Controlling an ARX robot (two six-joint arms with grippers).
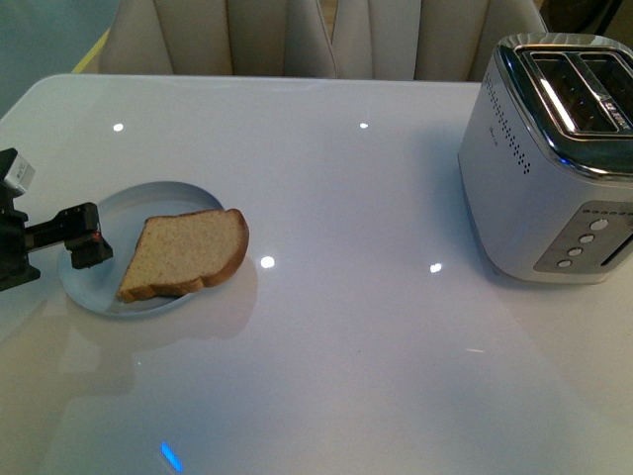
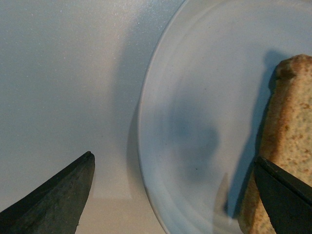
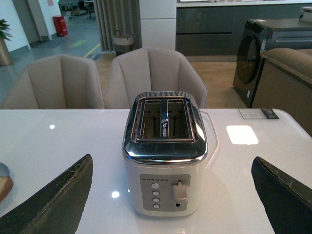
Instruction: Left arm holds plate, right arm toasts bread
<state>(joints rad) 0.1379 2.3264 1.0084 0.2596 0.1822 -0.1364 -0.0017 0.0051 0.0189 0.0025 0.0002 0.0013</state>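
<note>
The pale blue-grey plate (image 1: 148, 203) lies on the white table at the left, and the slice of bread (image 1: 188, 252) rests flat on its right half, overhanging the rim. My left gripper (image 1: 87, 239) is open at the plate's left edge. In the left wrist view the plate's rim (image 2: 146, 146) runs between the fingers of the left gripper (image 2: 173, 195), with the bread (image 2: 292, 141) beside one finger. My right gripper (image 3: 170, 204) is open and empty, facing the toaster (image 3: 165, 146), and is out of the front view. The toaster (image 1: 554, 148) stands at the right with both slots empty.
Beige chairs (image 1: 277, 35) stand behind the table's far edge. The toaster's lever (image 3: 180, 191) is up, beside a column of buttons (image 3: 155, 195). A card (image 3: 256, 113) lies on the table behind the toaster. A sliver of the bread (image 3: 4, 186) shows at the right wrist view's edge.
</note>
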